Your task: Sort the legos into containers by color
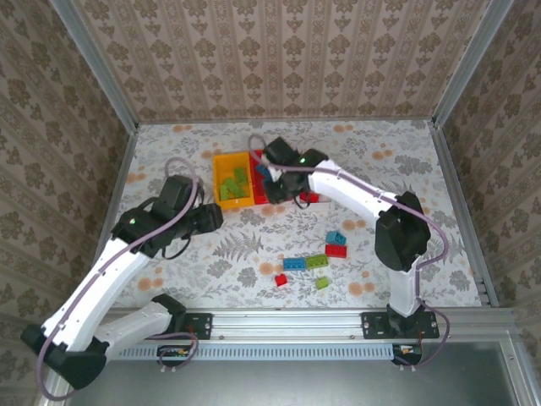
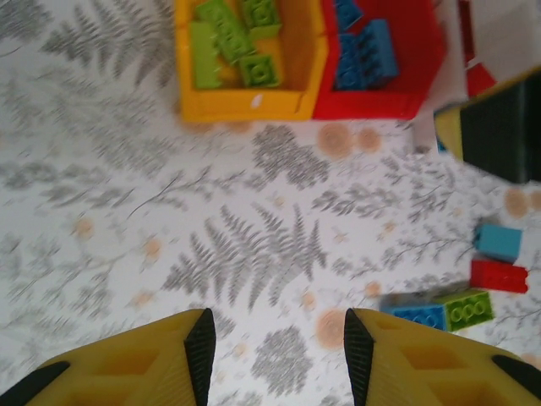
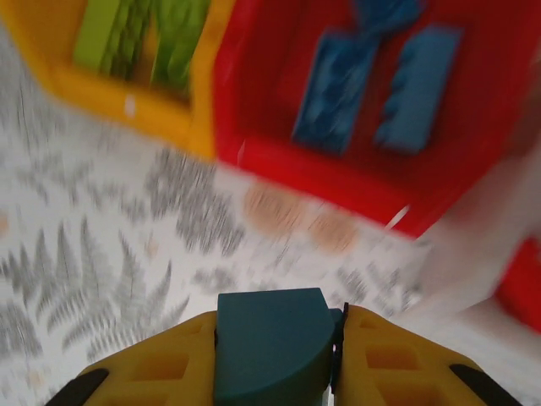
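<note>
The yellow container holds green legos. Next to it on the right, the red container holds blue legos. My right gripper is shut on a teal-blue lego and hovers just in front of the red container; from above it sits over that container. My left gripper is open and empty above bare table, left of the loose legos. A white container with a red piece is mostly hidden by the right arm.
Loose bricks lie in the middle right of the table: blue, red, blue, red and green. The right arm stretches across the containers. Metal rails and patterned walls border the table.
</note>
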You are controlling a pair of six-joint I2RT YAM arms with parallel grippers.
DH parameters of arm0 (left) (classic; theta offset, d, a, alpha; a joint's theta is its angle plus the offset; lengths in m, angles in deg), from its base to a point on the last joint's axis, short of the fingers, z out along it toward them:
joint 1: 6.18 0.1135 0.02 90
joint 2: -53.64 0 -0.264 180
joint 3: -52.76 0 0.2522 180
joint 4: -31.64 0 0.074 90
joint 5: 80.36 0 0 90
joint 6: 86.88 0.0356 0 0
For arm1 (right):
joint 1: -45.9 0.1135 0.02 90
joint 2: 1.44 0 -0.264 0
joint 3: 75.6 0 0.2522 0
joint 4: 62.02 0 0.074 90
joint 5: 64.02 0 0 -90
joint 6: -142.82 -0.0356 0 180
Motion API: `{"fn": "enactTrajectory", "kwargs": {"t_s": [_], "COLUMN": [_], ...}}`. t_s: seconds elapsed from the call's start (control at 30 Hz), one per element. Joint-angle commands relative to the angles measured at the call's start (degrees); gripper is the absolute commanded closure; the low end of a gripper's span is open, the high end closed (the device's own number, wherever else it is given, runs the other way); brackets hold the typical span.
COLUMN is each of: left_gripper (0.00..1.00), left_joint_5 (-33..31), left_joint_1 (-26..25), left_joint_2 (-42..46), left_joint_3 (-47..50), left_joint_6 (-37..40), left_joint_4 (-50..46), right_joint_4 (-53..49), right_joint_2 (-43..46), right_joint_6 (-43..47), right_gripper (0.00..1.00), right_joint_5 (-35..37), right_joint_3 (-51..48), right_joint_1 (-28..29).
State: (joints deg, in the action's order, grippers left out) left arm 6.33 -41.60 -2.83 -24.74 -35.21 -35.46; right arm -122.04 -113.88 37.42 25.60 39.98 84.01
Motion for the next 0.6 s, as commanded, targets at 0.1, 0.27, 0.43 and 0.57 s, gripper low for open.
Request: {"fn": "enactTrajectory", "kwargs": {"t_s": [0.1, 0.27, 0.43, 0.57], "left_gripper": [0.53, 0.53, 0.53, 0.53], "left_joint_5": [4.2, 5.0, 4.9, 5.0], "left_joint_1": [-0.1, -0.8, -2.5, -3.2], "left_joint_2": [-8.6, -15.3, -20.2, -21.3], "left_joint_3": [-6.3, -10.3, -13.6, -13.6], "left_joint_6": [4.6, 6.1, 7.7, 8.2], "left_joint_4": [11.5, 15.6, 17.4, 17.3], "right_joint_4": [-1.2, -6.4, -12.4, -17.5], "right_joint_2": [-13.3, -24.0, -32.7, -39.0], "right_joint_6": [-6.2, -8.0, -7.3, -6.6], "right_gripper": [0.78, 0.78, 0.75, 0.70], "right_joint_5": [-1.1, -0.4, 2.5, 5.8], "right_joint_3": [17.0, 32.1, 46.5, 57.3], "right_joint_1": [-4.2, -6.0, -6.6, -6.7]}}
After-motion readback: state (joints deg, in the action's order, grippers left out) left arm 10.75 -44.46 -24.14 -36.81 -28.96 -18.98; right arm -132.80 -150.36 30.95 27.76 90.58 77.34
